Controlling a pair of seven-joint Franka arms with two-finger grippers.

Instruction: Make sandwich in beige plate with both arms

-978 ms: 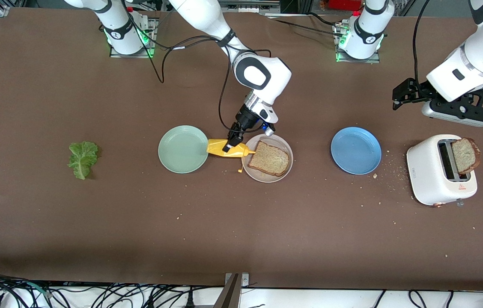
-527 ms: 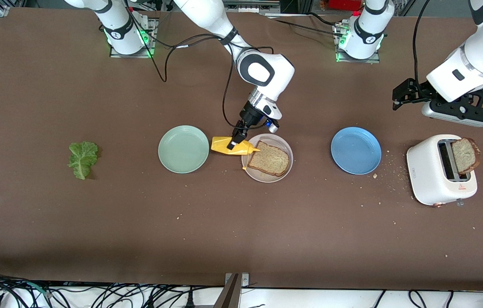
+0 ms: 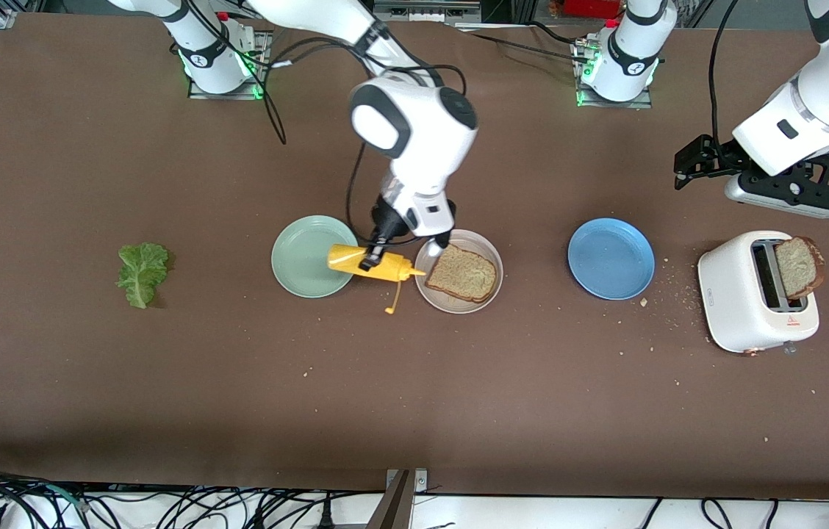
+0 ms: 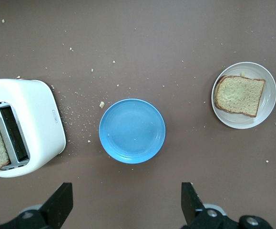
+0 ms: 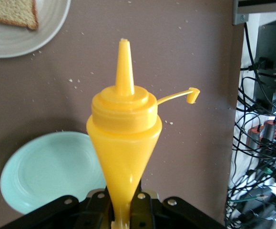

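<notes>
While your right gripper (image 3: 370, 258) pinches the yellow mustard bottle (image 3: 370, 264) in its fingers, nozzle toward the beige plate (image 3: 491, 290) and its bread slice (image 3: 462, 273), as it lifts the bottle away, your left gripper (image 3: 686, 167) waits spread above the toaster (image 3: 741, 308).

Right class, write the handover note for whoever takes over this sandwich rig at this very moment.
Right gripper: shut on the yellow mustard bottle, held sideways between the mint green plate and the beige plate, cap off its nozzle.
Left gripper: open, empty, waiting in the air near the toaster.
Done: one bread slice lies in the beige plate.
Left: lettuce leaf lies on the table toward the right arm's end; second slice sticks out of the toaster. Both must go onto the first slice.
</notes>
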